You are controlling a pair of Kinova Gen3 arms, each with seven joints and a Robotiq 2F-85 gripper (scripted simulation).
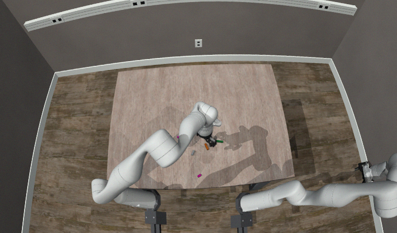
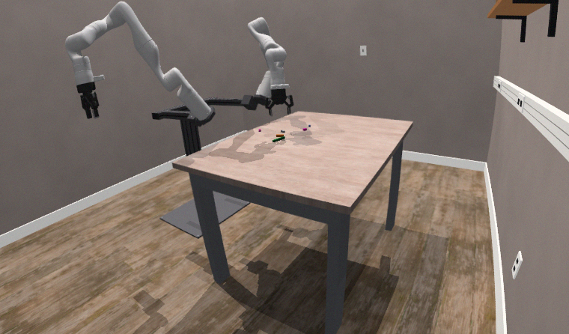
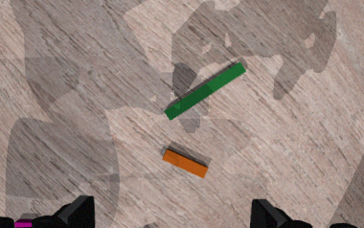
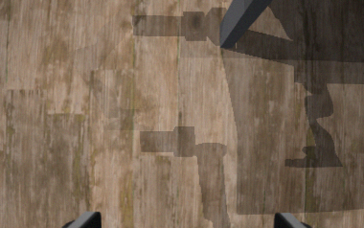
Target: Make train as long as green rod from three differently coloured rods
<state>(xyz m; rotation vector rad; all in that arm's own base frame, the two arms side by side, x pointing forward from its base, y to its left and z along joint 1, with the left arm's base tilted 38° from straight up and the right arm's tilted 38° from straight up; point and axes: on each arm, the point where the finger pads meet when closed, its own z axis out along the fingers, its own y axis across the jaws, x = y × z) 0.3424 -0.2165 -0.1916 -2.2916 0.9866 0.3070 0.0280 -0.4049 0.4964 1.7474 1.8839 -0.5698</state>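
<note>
A green rod [image 1: 219,141] [image 2: 278,138] [image 3: 206,91] lies beside an orange rod [image 1: 206,147] [image 2: 279,135] [image 3: 185,163], apart and at an angle. A grey rod [image 1: 193,152] [image 2: 283,131] lies apart from them. One magenta rod [image 1: 199,175] [image 2: 259,130] lies near the table's front edge. Another magenta rod [image 1: 178,137] [image 2: 305,129] [image 3: 23,224] lies beside the left arm. A small blue rod [image 2: 309,125] is hidden in the top view. My left gripper [image 2: 280,112] [image 3: 173,211] is open and empty above the rods. My right gripper [image 2: 92,116] [image 4: 188,221] is open and empty, off the table.
The table [image 1: 234,86] [image 2: 319,162] bears the rods, all lying separately. The left arm reaches over it and hides part of its middle in the top view. The right arm stretches out over the floor [image 4: 48,168], with a table leg [image 4: 239,21] in its wrist view.
</note>
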